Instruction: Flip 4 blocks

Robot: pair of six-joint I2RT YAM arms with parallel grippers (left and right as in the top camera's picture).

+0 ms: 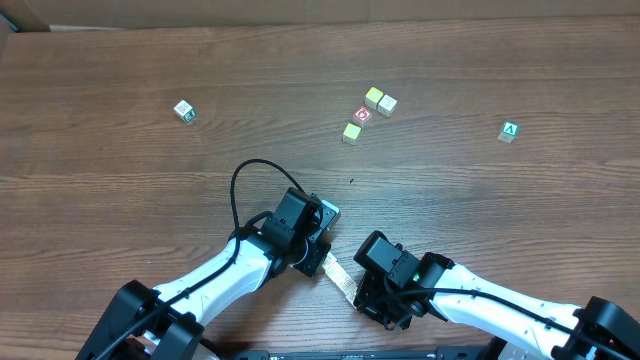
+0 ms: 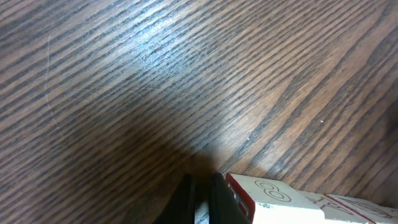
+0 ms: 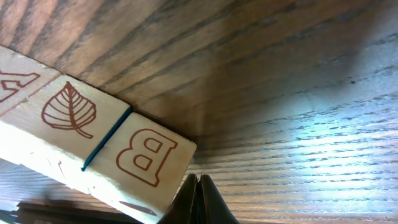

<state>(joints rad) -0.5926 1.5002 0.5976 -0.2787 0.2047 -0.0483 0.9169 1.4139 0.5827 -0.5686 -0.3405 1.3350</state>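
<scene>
Small cream blocks lie far up the table: one with a green mark (image 1: 183, 110), a yellow-green one (image 1: 374, 97) touching a cream one (image 1: 387, 104), and a yellow one (image 1: 352, 131). A short row of pale blocks (image 1: 338, 272) lies between my two arms. My left gripper (image 2: 200, 185) is shut, its tips on the wood beside a block marked "8" (image 2: 273, 193). My right gripper (image 3: 198, 182) is shut and empty, right beside the block marked "B" (image 3: 146, 155), which adjoins a leaf block (image 3: 65, 115). From overhead, the wrists hide both sets of fingers.
A red-faced cube (image 1: 362, 115) sits among the far cluster. A green "A" cube (image 1: 509, 131) lies alone at the far right. The left arm's black cable (image 1: 240, 185) loops above the wood-grain table (image 1: 120, 200).
</scene>
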